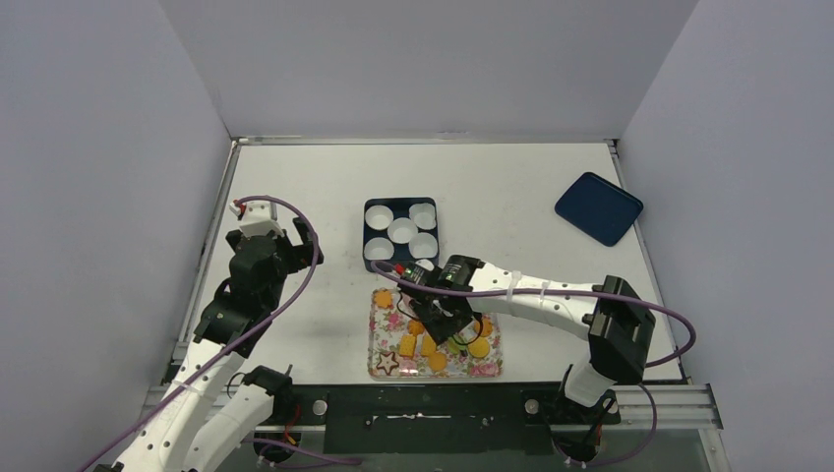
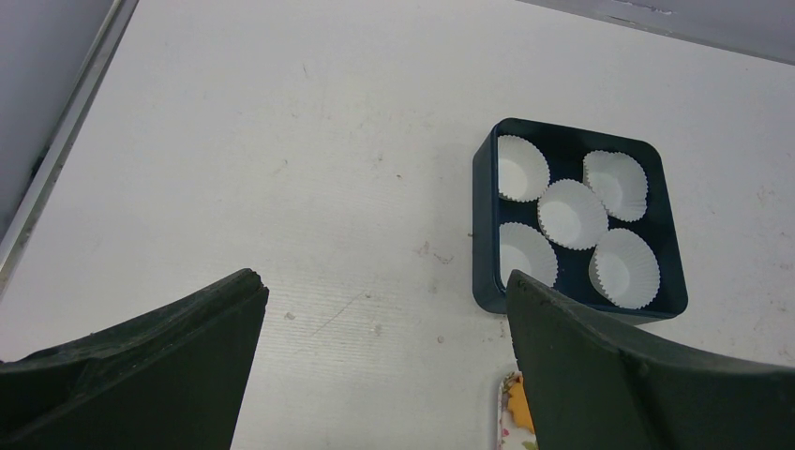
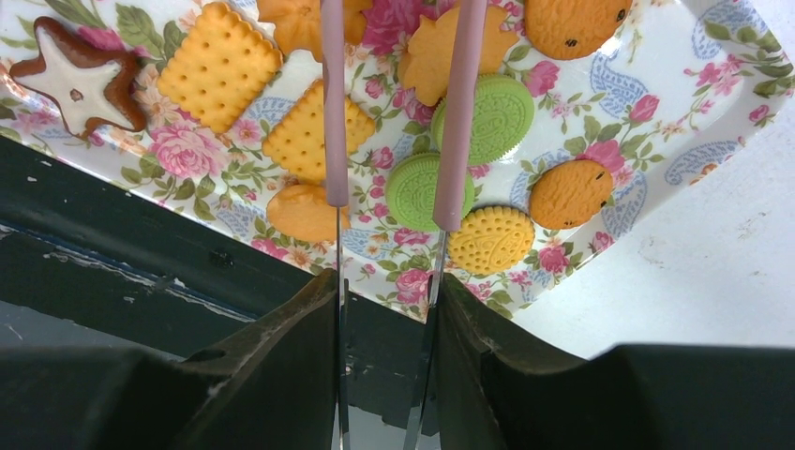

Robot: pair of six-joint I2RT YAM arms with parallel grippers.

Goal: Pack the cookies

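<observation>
The cookies lie on a floral tray (image 3: 656, 75): a brown star (image 3: 80, 80), orange squares (image 3: 218, 64), green rounds (image 3: 495, 117) and orange rounds (image 3: 570, 192). My right gripper (image 3: 386, 281) is shut on metal tongs with pink tips (image 3: 333, 103). The tong arms stand apart above the tray, on either side of a green round (image 3: 417, 190), and hold nothing. In the top view the right gripper (image 1: 447, 320) hovers over the tray (image 1: 492, 371). My left gripper (image 2: 384, 281) is open and empty above bare table, left of the navy box (image 2: 486, 234).
The navy box (image 1: 368, 234) holds several empty white paper cups (image 2: 572, 214), just behind the tray. Its dark blue lid (image 1: 598, 207) lies at the back right. A corner of the tray (image 2: 511, 412) shows by my left gripper's right finger. The black front rail (image 3: 141, 253) borders the tray.
</observation>
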